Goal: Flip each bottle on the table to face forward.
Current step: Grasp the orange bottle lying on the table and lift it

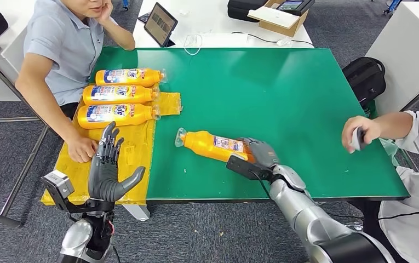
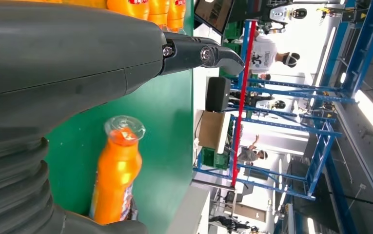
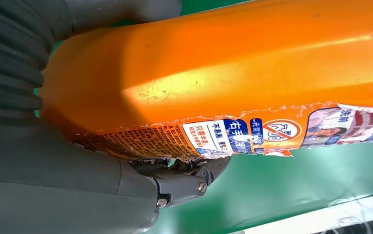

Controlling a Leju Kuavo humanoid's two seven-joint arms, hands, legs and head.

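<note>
On my left I see the left hand (image 1: 107, 167) raised, fingers spread, holding nothing, over the yellow mat (image 1: 136, 159). Right of it the orange bottle (image 1: 213, 146) lies sideways on the green table (image 1: 283, 98), its base gripped by my right hand (image 1: 257, 154).

Surface: a green table (image 1: 283, 98) is seen.
On it: a yellow mat (image 1: 136, 153) at the left edge, bearing three orange bottles (image 1: 118, 95); one orange bottle (image 1: 212, 144) lain on the green.
</note>
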